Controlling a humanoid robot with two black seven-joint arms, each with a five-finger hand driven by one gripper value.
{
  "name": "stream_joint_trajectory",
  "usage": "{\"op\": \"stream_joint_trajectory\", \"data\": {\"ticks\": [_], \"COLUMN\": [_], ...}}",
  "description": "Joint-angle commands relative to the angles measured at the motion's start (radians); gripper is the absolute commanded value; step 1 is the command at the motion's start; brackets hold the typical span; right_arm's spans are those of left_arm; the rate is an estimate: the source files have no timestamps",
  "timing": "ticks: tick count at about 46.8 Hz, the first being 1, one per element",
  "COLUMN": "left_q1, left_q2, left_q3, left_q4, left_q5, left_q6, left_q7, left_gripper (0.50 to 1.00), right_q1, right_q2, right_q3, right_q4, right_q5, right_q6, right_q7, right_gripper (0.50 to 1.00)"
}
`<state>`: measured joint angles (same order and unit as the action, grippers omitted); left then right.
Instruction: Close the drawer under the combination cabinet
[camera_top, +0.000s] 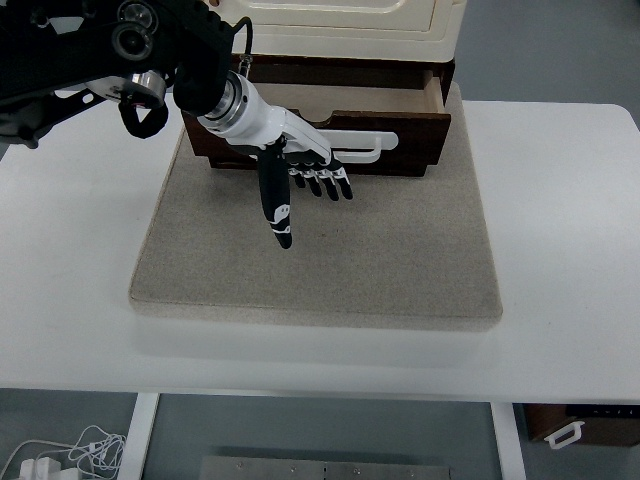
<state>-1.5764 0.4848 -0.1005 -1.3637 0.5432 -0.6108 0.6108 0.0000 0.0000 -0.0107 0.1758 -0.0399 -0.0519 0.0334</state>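
The drawer (330, 118), at 12 o'clock on the counter (560, 250) under the cabinet (340, 25), is partly shut but not home, the left hand (300, 165) pressing its front, fingers extended, grasping nothing.

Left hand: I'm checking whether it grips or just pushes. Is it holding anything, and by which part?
Nothing is held. The left hand rests open against the drawer front at the white handle, fingers extended, not wrapped around it.

Lab/test setup: white table (560, 250), grey mat (330, 260), grey floor, loose cables (70, 450) underneath, cabinet prop (350, 25).
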Motion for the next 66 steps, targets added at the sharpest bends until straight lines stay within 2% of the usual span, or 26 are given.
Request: {"op": "stream_joint_trajectory", "data": {"ticks": [1,29,38,66], "left_q1": [0.001,0.004,0.004,0.003], "left_q2": [-0.005,-0.008,-0.048,-0.051], "left_q3": [0.001,0.001,-0.001,-0.002], "left_q4": [0.009,0.069,0.101,0.153], "left_q5": [0.004,0.026,0.032,0.054], "left_q6": [0.000,0.000,0.000,0.000], "left_q7": [0.000,0.000,0.000,0.000], "left_gripper": [1.000,1.000,1.000,1.000], "right_q1": [0.000,0.000,0.000,0.000], "right_q2": [0.000,0.000,0.000,0.000], "right_q3": [0.000,0.000,0.000,0.000], "right_q4": [-0.001,-0.001,0.001,0.001], "right_q5": [0.000,0.000,0.000,0.000], "right_q6": [0.000,0.000,0.000,0.000], "right_q7": [0.000,0.000,0.000,0.000], "right_gripper": [0.952,0.952,0.952,0.952]}}
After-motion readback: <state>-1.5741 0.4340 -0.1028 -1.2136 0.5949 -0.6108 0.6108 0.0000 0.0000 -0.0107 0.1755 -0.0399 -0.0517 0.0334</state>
